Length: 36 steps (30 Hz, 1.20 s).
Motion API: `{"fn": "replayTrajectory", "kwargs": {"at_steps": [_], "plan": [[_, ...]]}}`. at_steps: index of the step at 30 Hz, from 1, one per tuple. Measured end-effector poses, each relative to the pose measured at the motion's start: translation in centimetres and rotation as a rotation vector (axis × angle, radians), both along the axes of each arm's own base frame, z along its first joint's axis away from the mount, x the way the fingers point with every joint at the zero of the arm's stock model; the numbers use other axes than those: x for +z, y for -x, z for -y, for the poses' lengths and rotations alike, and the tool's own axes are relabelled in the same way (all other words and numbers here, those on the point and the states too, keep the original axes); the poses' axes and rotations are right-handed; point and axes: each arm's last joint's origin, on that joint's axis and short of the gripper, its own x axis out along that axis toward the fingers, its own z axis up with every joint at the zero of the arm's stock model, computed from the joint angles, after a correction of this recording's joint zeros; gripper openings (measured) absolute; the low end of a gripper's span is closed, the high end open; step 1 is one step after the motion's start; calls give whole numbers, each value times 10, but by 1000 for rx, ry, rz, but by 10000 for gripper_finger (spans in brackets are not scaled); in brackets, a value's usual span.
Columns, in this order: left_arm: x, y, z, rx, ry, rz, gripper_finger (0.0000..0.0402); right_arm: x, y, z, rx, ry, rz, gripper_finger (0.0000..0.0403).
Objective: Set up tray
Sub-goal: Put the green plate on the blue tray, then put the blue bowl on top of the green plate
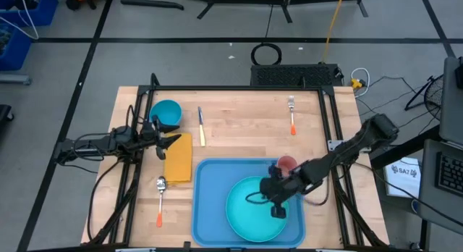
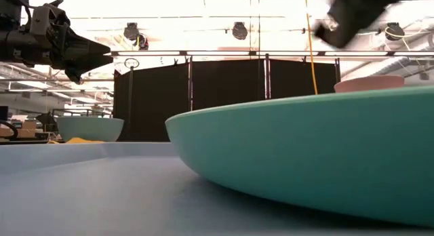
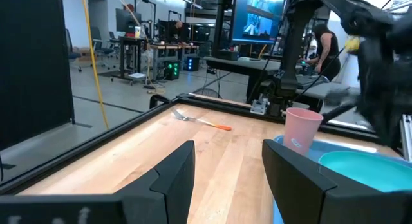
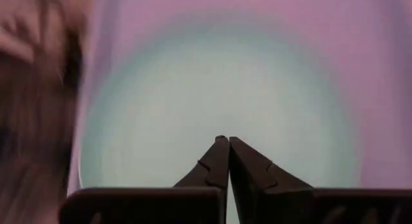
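The blue tray (image 1: 212,208) lies at the table's near edge. On it rest the round turquoise plate (image 1: 249,212) and, at its far right corner, a pink cup (image 1: 287,164), upright. My right gripper (image 1: 277,208) hovers over the plate's right half. Its fingers are shut (image 4: 225,143) and point down at the plate (image 4: 193,108); in the low view it is raised well above the plate (image 2: 305,148). My left gripper (image 1: 173,141) is open (image 3: 225,159). It hangs in the air over the far edge of the yellow-orange napkin (image 1: 179,159), which lies flat left of the tray.
A turquoise bowl (image 1: 166,113) stands at the far left. A yellow-handled utensil (image 1: 202,127) lies beside it. A fork with an orange handle (image 1: 292,116) lies at the far right. A spoon with an orange handle (image 1: 160,200) lies left of the tray, near the napkin.
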Motion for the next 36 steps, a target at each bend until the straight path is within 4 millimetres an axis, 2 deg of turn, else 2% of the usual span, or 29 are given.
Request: {"fn": "replayTrajectory", "kwargs": {"at_steps": [3,6,12,17,20,26,31,33,36], "plan": [[-1,0,-1,22,51,2,186,31,-3,18,-48,123,238,6],[-2,0,-1,45,119,10,186,53,-8,40,-88,241,383,9],[-1,0,-3,97,124,-36,186,80,-28,86,-45,233,604,53],[20,5,-12,304,329,-195,186,75,-35,119,-48,284,589,104],[44,7,-18,432,393,-276,186,68,-35,134,-47,353,574,129],[89,-9,-33,579,503,-495,186,66,-34,155,-38,472,579,162],[107,-18,-53,775,644,-787,186,72,-28,171,-76,652,548,175],[109,-22,-62,786,663,-873,186,81,-23,179,-119,735,558,177],[108,-25,-78,778,712,-922,186,95,-7,191,-160,766,592,178]]}}
